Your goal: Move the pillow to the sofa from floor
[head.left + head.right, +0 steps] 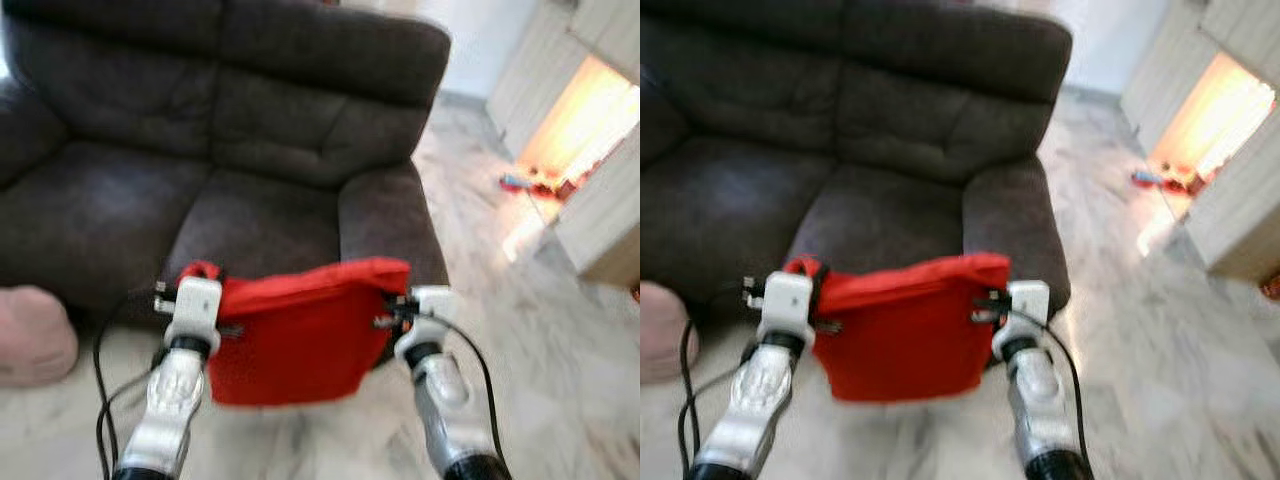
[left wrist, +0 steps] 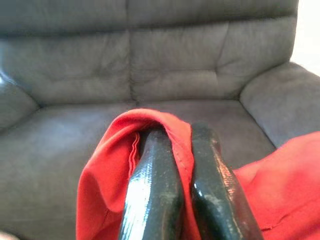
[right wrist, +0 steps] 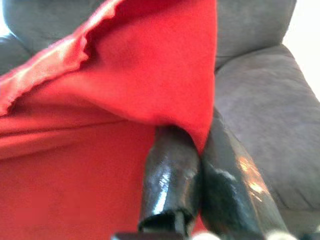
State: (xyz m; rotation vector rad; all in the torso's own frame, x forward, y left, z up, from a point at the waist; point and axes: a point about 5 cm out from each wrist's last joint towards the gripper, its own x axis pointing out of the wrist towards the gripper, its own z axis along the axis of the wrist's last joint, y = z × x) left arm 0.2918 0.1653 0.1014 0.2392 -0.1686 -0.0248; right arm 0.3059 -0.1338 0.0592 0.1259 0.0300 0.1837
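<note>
Nearest us, our two silver arms run off the lower edge of the head views, so we cannot see past the forearms, and black cables loop beside them. Our left hand (image 1: 197, 272) and our right hand (image 1: 398, 308) are raised side by side, well apart, each at one upper corner of the red pillow (image 1: 295, 335). From the head views the fingertips themselves are buried in the fabric and blurred. The left wrist view shows more: our left fingers (image 2: 152, 195) are closed together with a fold of red cloth pinched between them. In the right wrist view our right fingers (image 3: 172, 175) are likewise closed on the pillow's edge, with the red cloth draping over and hiding their tips.

So the pillow hangs between our two hands, clear of the marble floor (image 1: 560, 350), sagging limp and flat below them, just in front of the dark grey sofa (image 1: 250, 150). It covers the lower front of the sofa's right seat, so we cannot make out that part.

Off to our left, a pale pink soft thing (image 1: 35, 335) sits on the floor against the sofa's front, cut off by the frame edge; we cannot tell what it is. Farther right, beyond the sofa's arm, pale wooden cabinets (image 1: 610, 210) stand beside a brightly lit opening, with small colourful objects (image 1: 540, 185) on the floor there, too blurred to name.
</note>
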